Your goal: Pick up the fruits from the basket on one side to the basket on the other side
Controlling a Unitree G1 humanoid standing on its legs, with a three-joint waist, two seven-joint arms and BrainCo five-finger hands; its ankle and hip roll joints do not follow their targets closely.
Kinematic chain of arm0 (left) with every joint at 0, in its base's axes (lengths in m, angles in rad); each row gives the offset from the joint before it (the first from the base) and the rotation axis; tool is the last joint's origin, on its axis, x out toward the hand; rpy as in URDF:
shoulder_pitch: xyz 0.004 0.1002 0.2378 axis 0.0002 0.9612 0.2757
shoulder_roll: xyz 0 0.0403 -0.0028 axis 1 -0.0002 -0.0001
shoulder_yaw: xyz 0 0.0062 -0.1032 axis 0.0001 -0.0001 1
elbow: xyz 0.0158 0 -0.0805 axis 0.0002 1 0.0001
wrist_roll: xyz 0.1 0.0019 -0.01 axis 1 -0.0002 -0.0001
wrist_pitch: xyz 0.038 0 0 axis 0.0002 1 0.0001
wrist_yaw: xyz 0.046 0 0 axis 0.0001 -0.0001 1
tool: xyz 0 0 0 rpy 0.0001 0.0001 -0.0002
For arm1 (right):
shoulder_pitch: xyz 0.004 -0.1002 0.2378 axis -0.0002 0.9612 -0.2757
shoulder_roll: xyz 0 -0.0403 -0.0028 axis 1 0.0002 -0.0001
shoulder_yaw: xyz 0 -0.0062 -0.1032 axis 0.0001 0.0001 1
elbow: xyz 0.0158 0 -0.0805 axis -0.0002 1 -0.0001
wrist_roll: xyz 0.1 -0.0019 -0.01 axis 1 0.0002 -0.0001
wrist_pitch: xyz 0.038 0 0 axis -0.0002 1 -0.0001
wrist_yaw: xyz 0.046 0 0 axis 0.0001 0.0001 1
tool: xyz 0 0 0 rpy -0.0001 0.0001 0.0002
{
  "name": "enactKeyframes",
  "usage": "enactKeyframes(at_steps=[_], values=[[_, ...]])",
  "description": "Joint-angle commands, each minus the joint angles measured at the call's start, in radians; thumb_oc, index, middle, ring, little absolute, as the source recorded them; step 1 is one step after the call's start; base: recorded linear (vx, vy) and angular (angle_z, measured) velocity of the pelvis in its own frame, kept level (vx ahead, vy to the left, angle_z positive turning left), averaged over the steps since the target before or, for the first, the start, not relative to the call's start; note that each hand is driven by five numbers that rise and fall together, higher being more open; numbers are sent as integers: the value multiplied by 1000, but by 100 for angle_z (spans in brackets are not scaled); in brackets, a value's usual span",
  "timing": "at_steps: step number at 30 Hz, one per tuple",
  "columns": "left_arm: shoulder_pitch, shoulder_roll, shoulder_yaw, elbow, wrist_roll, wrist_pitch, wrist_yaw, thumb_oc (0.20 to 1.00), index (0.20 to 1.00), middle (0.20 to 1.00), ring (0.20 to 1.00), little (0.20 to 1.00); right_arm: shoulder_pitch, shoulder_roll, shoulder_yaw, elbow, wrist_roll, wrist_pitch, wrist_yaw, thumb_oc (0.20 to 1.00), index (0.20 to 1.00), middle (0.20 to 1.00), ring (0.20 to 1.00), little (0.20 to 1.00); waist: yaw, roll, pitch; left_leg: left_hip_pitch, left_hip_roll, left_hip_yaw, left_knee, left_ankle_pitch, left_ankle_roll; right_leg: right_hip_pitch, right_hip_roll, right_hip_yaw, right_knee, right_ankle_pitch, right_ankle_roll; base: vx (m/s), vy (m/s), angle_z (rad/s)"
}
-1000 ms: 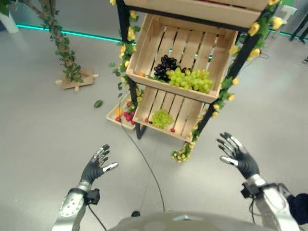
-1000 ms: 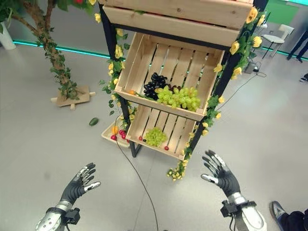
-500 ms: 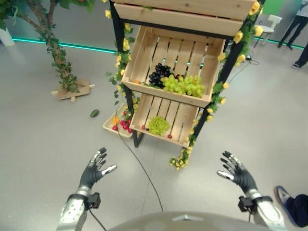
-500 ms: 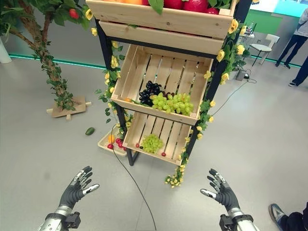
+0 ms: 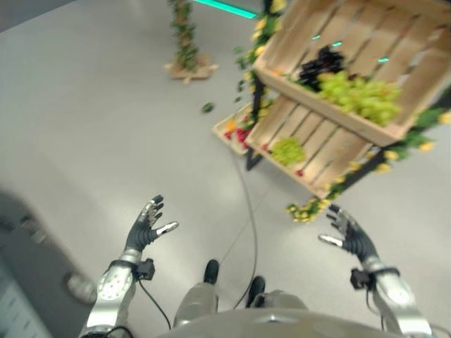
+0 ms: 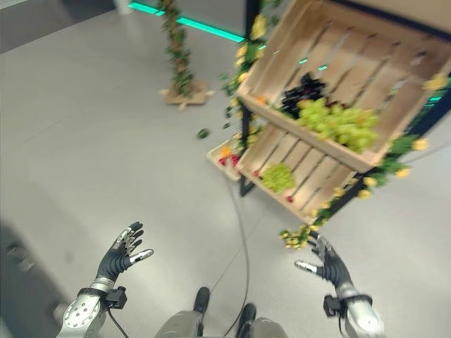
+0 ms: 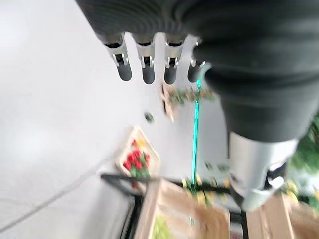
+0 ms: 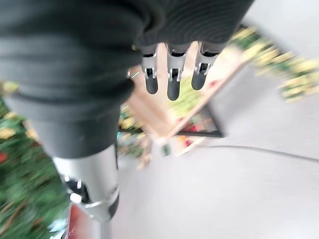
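Grapes (image 5: 359,98), green beside dark, are sitting in the slatted wooden crate (image 5: 405,67), its far corner cut off. Left robot hand (image 5: 146,229) and right robot hand (image 5: 350,236) are hovering spread, empty.

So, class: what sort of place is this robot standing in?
Probably a staged fruit-stall display in an indoor hall: slanted wooden crates holding grapes, garlands of yellow flowers, and a smooth grey floor.

Likely a showroom: decorated fruit stand (image 5: 338,134) on bare grey floor (image 5: 106,127).
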Motion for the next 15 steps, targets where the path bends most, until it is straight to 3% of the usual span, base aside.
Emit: enactKeyframes(at_steps=[1, 2, 5, 8, 15], values=[[-25, 15, 32, -35, -2, -76, 46, 1000, 1000, 1000, 1000, 1000, 18, -8, -53, -59, -10, -77, -47, 1000, 1000, 1000, 1000, 1000, -30, 8, -42, 69, 70, 81, 10, -95, 0, 14, 17, -38, 43, -61, 120, -85, 40, 190], [-25, 15, 32, -35, -2, -76, 46, 1000, 1000, 1000, 1000, 1000, 18, -8, -53, -59, -10, -77, -47, 1000, 1000, 1000, 1000, 1000, -32, 9, -41, 70, 70, 80, 10, -95, 0, 15, 17, -40, 43, -61, 120, -69, 120, 146], [-34, 10, 13, -30, 21, -95, 85, 1000, 1000, 1000, 1000, 1000, 26, -7, -57, -52, -22, -87, -76, 1000, 1000, 1000, 1000, 1000, -54, 47, -34, 90, 65, 180, -84, -63, -2, 7, -40, -143, 75, -12, 142, -51, 204, 151], [-15, 19, 22, -41, 38, -101, 109, 1000, 1000, 1000, 1000, 1000, -2, -4, -20, -51, -25, -73, -78, 1000, 1000, 1000, 1000, 1000, -27, 42, -26, 77, 45, 134, -68, -77, 20, 14, -70, -155, 109, 2, 148, 47, 196, 117], [-8, 15, 74, -39, 24, -96, 151, 1000, 1000, 1000, 1000, 1000, -50, 28, 47, -39, -24, -52, -78, 1000, 1000, 1000, 1000, 1000, 63, 23, -35, 69, -30, 42, -61, -110, 72, 51, -161, -186, 169, 34, 182, 72, 240, 28]])
